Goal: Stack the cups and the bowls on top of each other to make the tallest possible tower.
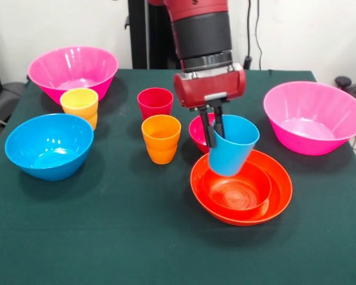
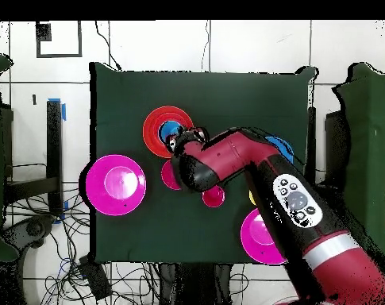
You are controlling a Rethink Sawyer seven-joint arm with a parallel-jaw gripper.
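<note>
tabletop (image 1: 118,237): dark green cloth, carrying all items listed.

gripper (image 1: 214,129): red and black arm comes down from above; the jaws are clenched on the rim of the blue cup (image 1: 232,145), one finger inside the wall, one outside.

blue cup: held tilted, mouth leaning to the right in the front view, its base low over the wide orange bowl (image 1: 249,208); whether the base touches the bowl under it cannot be told. in the overhead view only a small patch of blue shows (image 2: 171,130) beside the arm.

wide orange bowl: shallow, upright, near the front of the cloth; a smaller orange bowl (image 1: 240,190) sits nested inside it. overhead it shows as a red-orange ring (image 2: 153,121).

crimson bowl (image 1: 197,132): small, just behind the wide orange bowl, partly hidden by the gripper.

orange cup (image 1: 161,138): upright, left of the gripper in the front view.

red cup (image 1: 155,103): upright, just behind the orange cup.

yellow cup (image 1: 79,105): upright, just in front of the left pink bowl (image 1: 73,70).

blue bowl (image 1: 49,145): medium, upright, near the left edge, in front of the yellow cup.

right pink bowl (image 1: 314,117): large, upright, near the right edge, well apart from the left pink bowl.
</note>
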